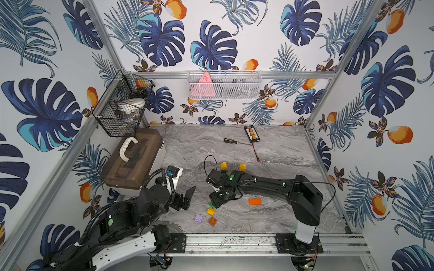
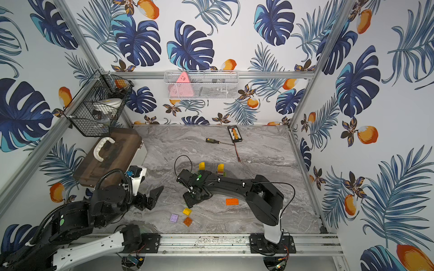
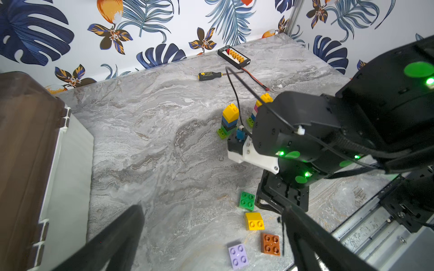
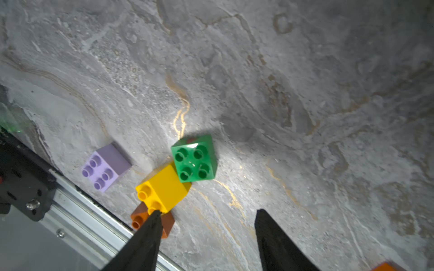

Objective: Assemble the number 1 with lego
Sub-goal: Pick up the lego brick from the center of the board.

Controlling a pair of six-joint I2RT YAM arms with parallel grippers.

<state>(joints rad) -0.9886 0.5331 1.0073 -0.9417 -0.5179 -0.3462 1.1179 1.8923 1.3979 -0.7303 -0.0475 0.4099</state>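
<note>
- Right gripper [image 4: 207, 212]: black fingers partly apart, gripping nothing, above the grey marble tabletop [image 4: 305, 93].
- Left gripper [image 3: 211, 208]: fingers spread wide, empty.
- Small green studded plastic brick [image 4: 193, 159], yellow brick [image 4: 162, 187], purple brick [image 4: 105, 166] and orange square brick [image 4: 138, 220] lie loose by the right fingertips.
- Yellow-topped brick tower [image 3: 230, 119] stands farther back.

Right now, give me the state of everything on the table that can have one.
left gripper, fingers wide open, empty
right gripper, fingers open, nothing between them
green brick, loose, studs up
yellow brick, loose, studs up
purple brick, loose, studs up
brown-orange brick, loose, studs up
long orange brick, loose, lying flat
brick stack, upright, yellow on top
second stack, upright, partly hidden
brown case, lid shut
</note>
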